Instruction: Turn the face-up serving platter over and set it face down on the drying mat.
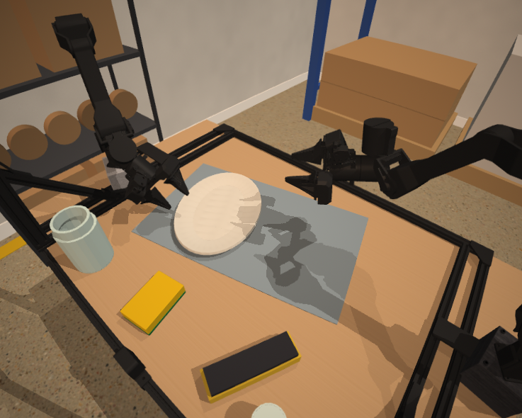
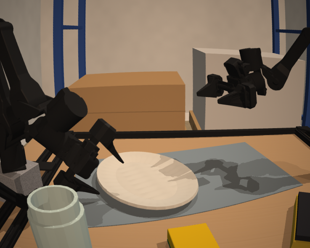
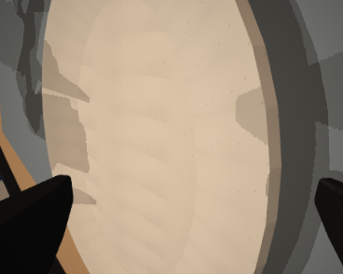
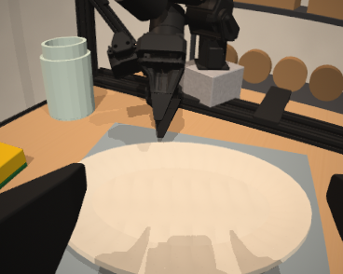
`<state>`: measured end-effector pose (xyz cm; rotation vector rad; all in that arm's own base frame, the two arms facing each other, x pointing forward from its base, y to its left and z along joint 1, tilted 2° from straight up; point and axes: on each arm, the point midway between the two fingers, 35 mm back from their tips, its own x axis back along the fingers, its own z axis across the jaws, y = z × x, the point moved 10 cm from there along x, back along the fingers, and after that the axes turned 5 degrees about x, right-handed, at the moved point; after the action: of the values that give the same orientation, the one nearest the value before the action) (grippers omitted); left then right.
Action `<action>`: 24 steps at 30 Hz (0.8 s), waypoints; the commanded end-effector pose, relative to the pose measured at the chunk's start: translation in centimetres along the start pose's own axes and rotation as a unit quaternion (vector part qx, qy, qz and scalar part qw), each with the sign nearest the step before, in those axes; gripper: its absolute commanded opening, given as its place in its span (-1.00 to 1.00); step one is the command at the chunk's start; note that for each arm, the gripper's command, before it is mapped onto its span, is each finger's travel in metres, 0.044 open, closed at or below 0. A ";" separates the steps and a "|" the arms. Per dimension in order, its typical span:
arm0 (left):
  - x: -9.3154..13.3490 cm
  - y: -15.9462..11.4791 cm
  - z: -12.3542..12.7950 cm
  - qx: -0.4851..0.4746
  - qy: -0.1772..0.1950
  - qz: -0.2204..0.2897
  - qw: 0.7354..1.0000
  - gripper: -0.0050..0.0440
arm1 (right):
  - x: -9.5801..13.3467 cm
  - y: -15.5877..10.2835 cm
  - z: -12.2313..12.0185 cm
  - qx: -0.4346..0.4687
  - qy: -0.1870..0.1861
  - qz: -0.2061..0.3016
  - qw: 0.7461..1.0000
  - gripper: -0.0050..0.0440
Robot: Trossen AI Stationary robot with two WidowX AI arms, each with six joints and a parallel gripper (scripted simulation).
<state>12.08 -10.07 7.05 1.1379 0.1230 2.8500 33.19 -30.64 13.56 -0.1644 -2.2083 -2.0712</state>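
The cream oval serving platter (image 1: 217,213) lies face up on the left part of the grey drying mat (image 1: 261,238). It also shows in the exterior view (image 2: 147,179), the left wrist view (image 3: 163,141) and the right wrist view (image 4: 194,210). My left gripper (image 1: 171,193) is open at the platter's far-left rim, one fingertip above the rim and the other low beside it on the mat; it shows too in the exterior view (image 2: 107,173). My right gripper (image 1: 303,168) is open and empty, in the air above the mat's far edge, apart from the platter.
A pale green cup (image 1: 81,238) stands at the table's left edge. A yellow sponge (image 1: 151,302) and a black-and-yellow block (image 1: 251,365) lie near the front. Black frame rails (image 1: 350,188) run round the table. The left arm's grey mount block (image 2: 14,176) sits to the left of the platter.
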 end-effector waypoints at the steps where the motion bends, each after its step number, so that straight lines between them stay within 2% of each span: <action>1: -0.5 -0.2 -0.6 -0.004 -0.002 0.004 1.000 1.00 | 0.0 0.0 0.0 -0.003 0.002 -0.001 1.000 1.00; 13: -1.6 -0.6 -2.0 -0.003 -0.003 0.004 1.000 1.00 | 0.0 0.0 0.0 -0.003 0.002 -0.001 1.000 1.00; 24: -0.9 -0.5 -1.3 -0.003 -0.003 0.004 1.000 1.00 | 0.0 0.0 0.0 -0.003 0.002 -0.001 1.000 1.00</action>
<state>11.81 -9.78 5.14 1.1427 0.1126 2.8540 33.19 -30.64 13.56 -0.1644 -2.2082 -2.0713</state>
